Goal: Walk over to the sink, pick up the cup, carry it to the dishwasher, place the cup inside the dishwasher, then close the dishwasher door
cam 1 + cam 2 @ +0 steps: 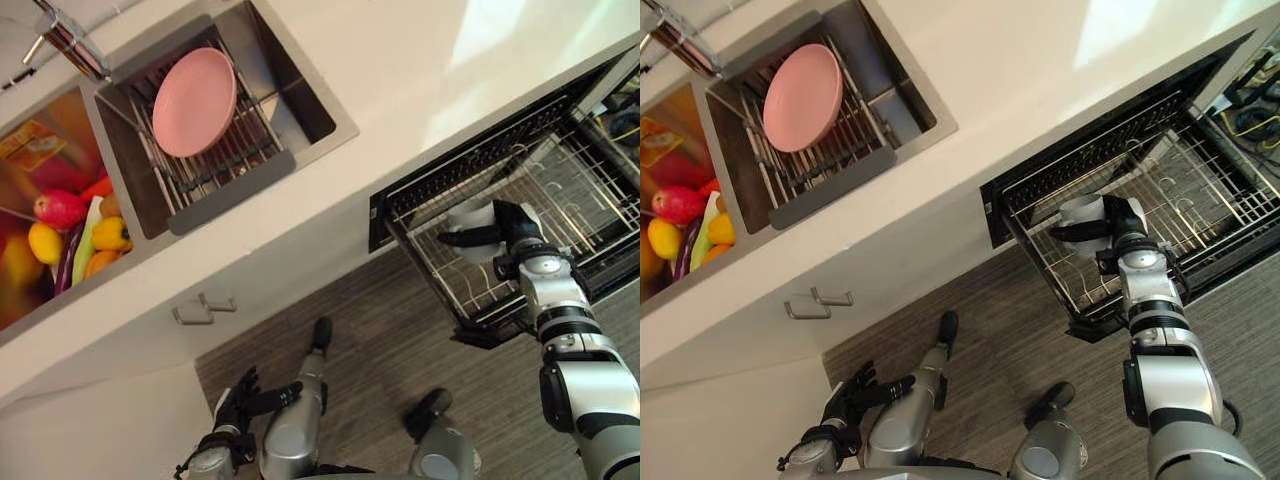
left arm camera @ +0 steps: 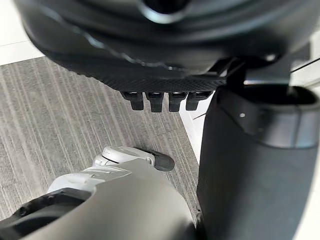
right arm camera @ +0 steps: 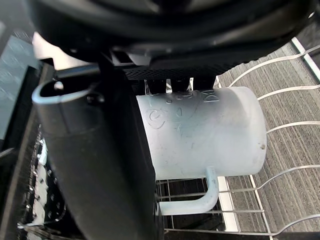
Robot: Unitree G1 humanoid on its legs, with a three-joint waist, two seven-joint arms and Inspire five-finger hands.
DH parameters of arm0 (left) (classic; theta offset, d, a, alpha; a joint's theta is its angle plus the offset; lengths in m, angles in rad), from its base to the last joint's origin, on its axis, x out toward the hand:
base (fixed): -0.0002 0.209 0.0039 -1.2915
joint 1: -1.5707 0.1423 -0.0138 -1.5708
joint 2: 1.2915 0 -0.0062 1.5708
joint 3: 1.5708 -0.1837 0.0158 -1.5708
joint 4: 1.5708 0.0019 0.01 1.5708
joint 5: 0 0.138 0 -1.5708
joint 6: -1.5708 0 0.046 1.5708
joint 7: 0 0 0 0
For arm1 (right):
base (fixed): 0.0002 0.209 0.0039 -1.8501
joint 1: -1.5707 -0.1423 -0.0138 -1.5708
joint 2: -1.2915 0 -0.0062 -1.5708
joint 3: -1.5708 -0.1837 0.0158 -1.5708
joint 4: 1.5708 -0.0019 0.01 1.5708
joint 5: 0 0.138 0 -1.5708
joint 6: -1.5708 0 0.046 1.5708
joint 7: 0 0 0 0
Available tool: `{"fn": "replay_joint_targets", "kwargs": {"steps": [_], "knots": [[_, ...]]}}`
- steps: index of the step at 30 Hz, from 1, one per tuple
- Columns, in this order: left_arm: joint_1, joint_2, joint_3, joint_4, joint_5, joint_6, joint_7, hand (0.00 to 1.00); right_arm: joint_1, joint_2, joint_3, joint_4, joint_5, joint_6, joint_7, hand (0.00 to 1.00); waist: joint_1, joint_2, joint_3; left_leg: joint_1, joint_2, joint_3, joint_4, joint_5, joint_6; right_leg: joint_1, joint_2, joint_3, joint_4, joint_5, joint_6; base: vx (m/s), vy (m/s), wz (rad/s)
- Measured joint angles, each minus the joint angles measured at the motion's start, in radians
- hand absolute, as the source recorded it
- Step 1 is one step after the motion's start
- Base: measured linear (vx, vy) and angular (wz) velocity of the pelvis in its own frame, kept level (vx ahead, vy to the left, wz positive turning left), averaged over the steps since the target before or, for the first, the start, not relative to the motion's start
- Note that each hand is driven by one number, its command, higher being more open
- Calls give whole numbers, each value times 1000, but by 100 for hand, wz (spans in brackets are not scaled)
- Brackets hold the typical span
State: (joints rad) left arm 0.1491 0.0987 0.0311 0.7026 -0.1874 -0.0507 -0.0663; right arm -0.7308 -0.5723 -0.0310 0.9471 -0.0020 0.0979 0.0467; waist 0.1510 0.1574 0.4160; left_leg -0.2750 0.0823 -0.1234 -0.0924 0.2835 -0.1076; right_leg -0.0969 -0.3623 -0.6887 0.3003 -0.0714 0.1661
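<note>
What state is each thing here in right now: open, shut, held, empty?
right hand: shut round the cup.
cup: held above the dishwasher rack.
dishwasher rack: pulled out.
left hand: open, hanging low, empty.
pink plate: leaning in the sink rack.

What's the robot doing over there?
The robot is putting a white cup into the open dishwasher. Its right hand is wrapped round the cup and holds it at the wire rack, not let go yet. Its left hand hangs open down near the floor. A pink plate sits in the sink.
</note>
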Motion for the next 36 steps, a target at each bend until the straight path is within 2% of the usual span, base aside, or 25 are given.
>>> {"fn": "replay_joint_targets", "kwargs": {"steps": [4, 9, 13, 17, 19, 21, 23, 24, 27, 28, 32, 35, 36], "knots": [[-9, 5, -21, 2, -59, 6, 6, 100, -44, 0, 59, 22, 2, -1, 47, 100, 8, 6, 9, -21, 1, -6, 0, 6, -5, -39, -8, 33, 45, -30, -1, -60, -70, 4], [-24, 8, -19, 8, -110, 43, 26, 100, -51, 9, 97, 20, 14, -14, 115, 100, 11, 4, 12, -23, 1, -16, 1, 7, -5, -50, -21, 35, 95, -67, -3, -55, -67, 7], [-31, 6, -2, 10, -133, 55, 26, 100, -14, 37, 90, -29, 76, -17, 80, 100, 13, -5, 19, -15, 1, -21, 4, 7, -6, -52, -25, 55, 123, -89, 0, -49, -59, 5], [-31, -1, 26, 22, -140, 67, 41, 100, 113, 116, -11, -164, 164, -43, 1, 100, 10, -11, 18, 36, 4, -8, 4, -1, -8, 3, -12, 78, 90, -85, 8, -47, -45, -7], [-25, 0, 65, 43, -140, 72, 65, 100, 223, 200, -42, -279, 185, -56, -54, 100, -4, -36, 3, 74, 15, 9, 2, -12, -16, 49, 9, 82, 39, -71, 11, -43, -59, -22], [-12, -1, 102, 50, -146, 92, 87, 100, 316, 265, -43, -368, 200, -60, -93, 100, -3, -67, -19, 103, 33, 37, 0, -27, -20, 78, 39, 101, -18, -46, 11, -20, -64, -45], [21, -3, 132, 61, -146, 108, 111, 100, 445, 343, -48, -464, 200, -61, -141, 100, -8, -104, -74, 142, 47, 78, -1, -46, -23, 121, 72, 129, -101, -5, 12, 22, -59, -51], [28, -5, 139, 67, -145, 108, 114, 100, 474, 359, -53, -487, 200, -61, -149, 100, -9, -111, -87, 154, 50, 90, -1, -51, -24, 134, 78, 137, -122, 5, 11, 32, -51, -47], [55, -25, 178, 91, -145, 108, 141, 100, 587, 416, -75, -621, 211, -61, -157, 100, -37, -125, -148, 203, 62, 139, -1, -71, -27, 180, 103, 176, -210, 49, 11, 5, -41, -50], [66, -39, 199, 91, -145, 104, 151, 100, 635, 434, -79, -687, 246, -77, -129, 100, -43, -124, -170, 219, 70, 163, -1, -78, -31, 187, 114, 198, -232, 61, 9, -20, -37, -50], [92, -64, 248, 96, -144, 108, 154, 100, 811, 515, -105, -940, 424, -163, 19, 100, -91, -124, -227, 245, 101, 191, -2, -92, -42, 207, 149, 216, -270, 76, -2, -19, -60, -28], [93, -83, 265, 115, -141, 110, 145, 100, 862, 574, -163, -1061, 496, -216, 67, 100, -116, -122, -245, 241, 102, 199, -2, -101, -33, 219, 148, 201, -276, 79, -1, -19, -31, 13], [93, -78, 271, 129, -132, 110, 145, 100, 878, 591, -190, -1113, 509, -255, 85, 100, -137, -122, -249, 238, 112, 261, -2, -104, -27, 237, 142, 174, -284, 82, 4, -18, -7, 63]]}}
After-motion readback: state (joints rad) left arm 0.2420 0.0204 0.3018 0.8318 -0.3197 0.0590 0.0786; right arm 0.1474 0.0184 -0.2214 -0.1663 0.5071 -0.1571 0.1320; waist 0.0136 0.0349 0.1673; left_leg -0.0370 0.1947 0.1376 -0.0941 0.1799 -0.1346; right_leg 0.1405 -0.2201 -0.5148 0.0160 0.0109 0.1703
